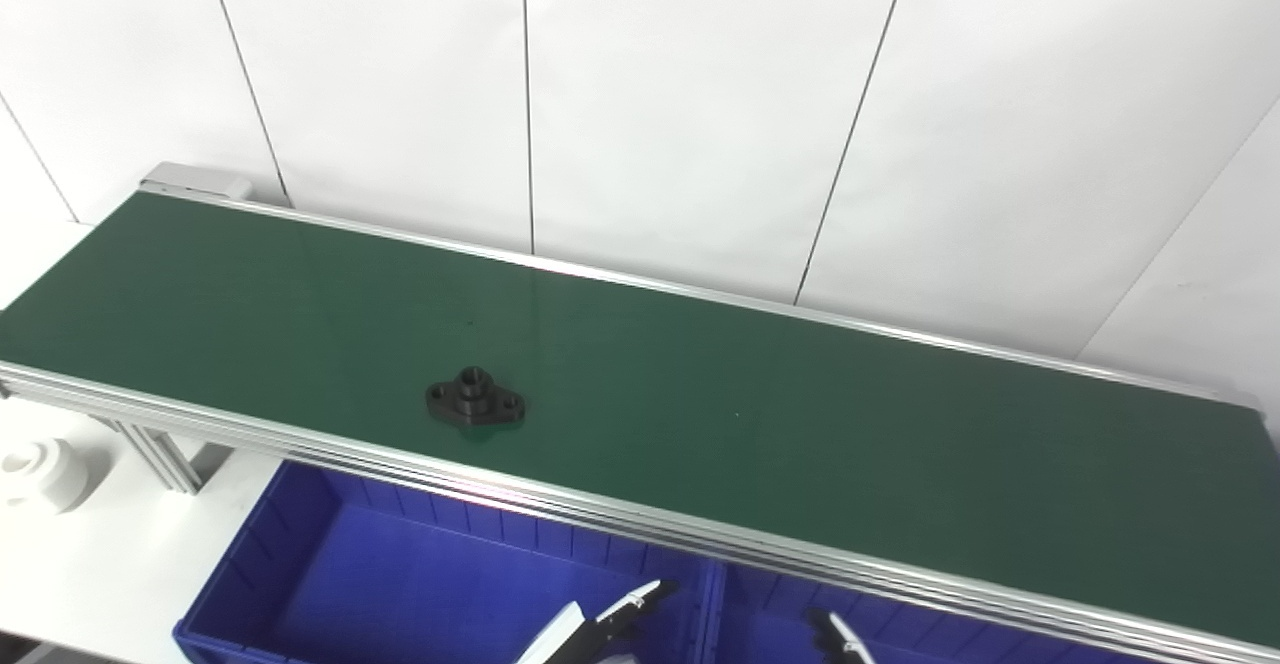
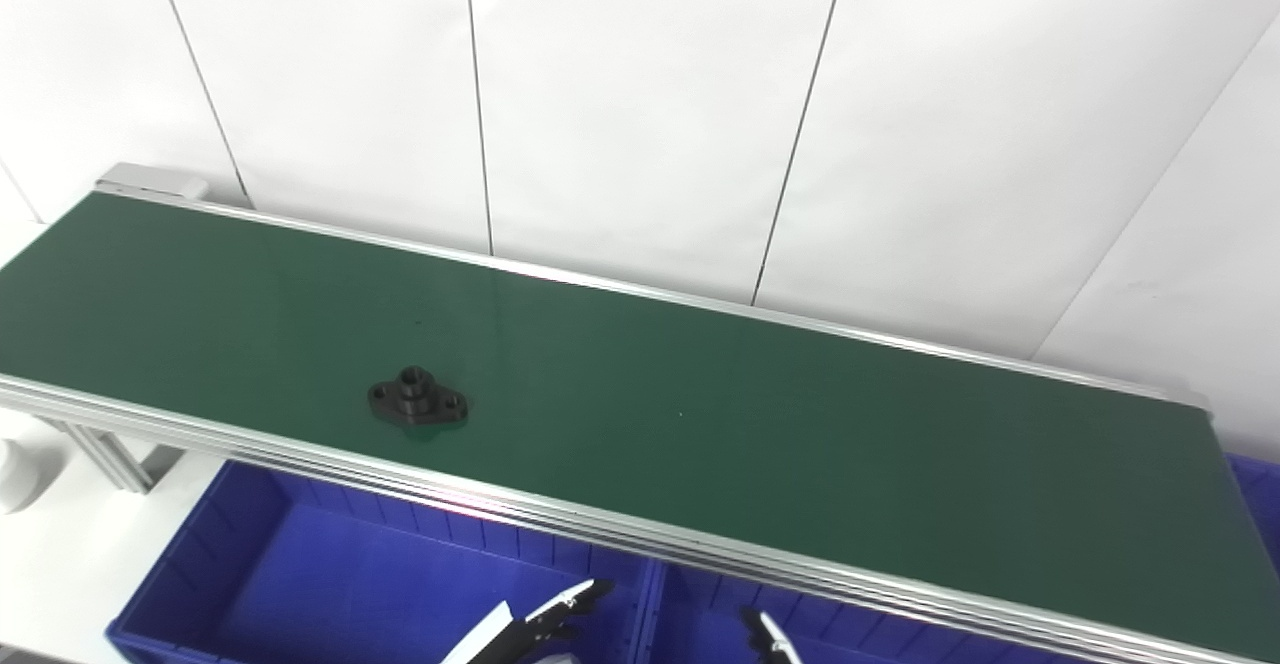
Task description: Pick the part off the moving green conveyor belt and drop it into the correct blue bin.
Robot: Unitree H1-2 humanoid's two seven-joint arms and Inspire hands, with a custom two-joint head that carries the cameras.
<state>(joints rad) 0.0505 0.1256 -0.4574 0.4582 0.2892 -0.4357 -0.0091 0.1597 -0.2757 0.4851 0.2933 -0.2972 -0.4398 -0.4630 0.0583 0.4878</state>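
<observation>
A black part (image 1: 476,399), a flat flange with a raised round boss in its middle and a hole in each ear, lies on the green conveyor belt (image 1: 800,414), on the belt's left half and nearer its front aluminium rail (image 1: 560,499) than its back rail. Nothing touches the part; both hands are well apart from it, low at the bottom edge of both views, in front of the belt. Below the front rail stand two blue bins side by side: the left bin (image 1: 300,564) under the stretch of belt that carries the part, and the right bin (image 1: 770,614) next to it, the two touching along a shared wall. The left hand (image 1: 600,624) shows only a few white and black fingertips over the left bin, close to that shared wall; they look spread and hold nothing. The right hand (image 1: 838,636) shows only one fingertip over the right bin, so whether it is spread or closed cannot be told. Left of the left bin, on the white bench (image 1: 110,564), sits a white round part (image 1: 40,469) beside the belt's leg.
</observation>
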